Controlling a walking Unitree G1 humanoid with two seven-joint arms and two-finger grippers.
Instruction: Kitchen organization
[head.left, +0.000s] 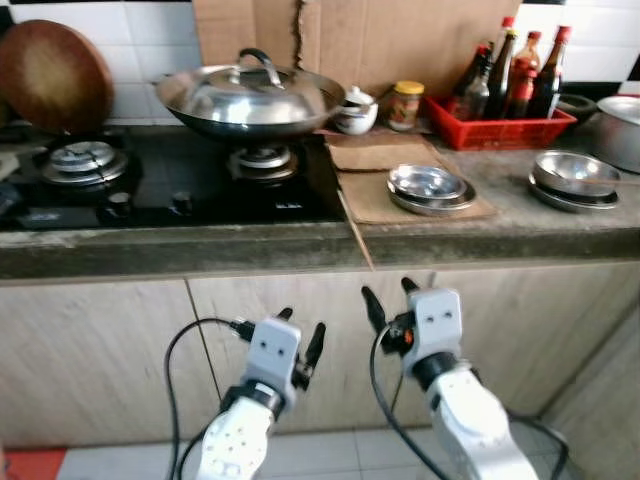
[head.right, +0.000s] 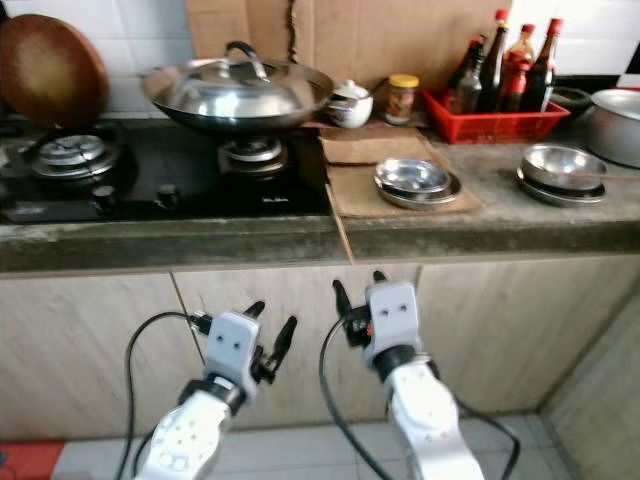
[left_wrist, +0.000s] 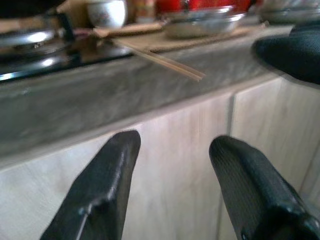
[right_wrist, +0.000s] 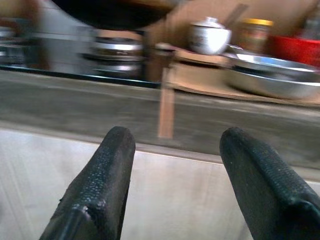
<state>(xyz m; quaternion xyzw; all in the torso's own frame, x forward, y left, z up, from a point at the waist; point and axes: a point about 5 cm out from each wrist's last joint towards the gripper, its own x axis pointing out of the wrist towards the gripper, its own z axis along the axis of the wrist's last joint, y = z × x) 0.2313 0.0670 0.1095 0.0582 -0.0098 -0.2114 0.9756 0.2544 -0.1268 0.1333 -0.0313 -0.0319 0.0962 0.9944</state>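
A pair of chopsticks (head.left: 356, 232) lies on the stone counter (head.left: 200, 250) with its end sticking out over the front edge. Beside it, stacked steel bowls (head.left: 428, 187) rest on a cardboard sheet (head.left: 372, 196). A second steel bowl stack (head.left: 572, 178) sits further right. A lidded wok (head.left: 250, 97) stands on the black gas hob (head.left: 150, 180). Both grippers hang below the counter edge, in front of the cabinet doors. My left gripper (head.left: 302, 322) is open and empty. My right gripper (head.left: 388, 290) is open too, just under the chopsticks' end (right_wrist: 166, 110).
A red basket (head.left: 497, 128) of sauce bottles, a jar (head.left: 405, 104) and a small white lidded pot (head.left: 356, 111) line the back wall. A round wooden board (head.left: 52, 75) leans at the far left. A large metal pot (head.left: 622, 130) stands at the far right.
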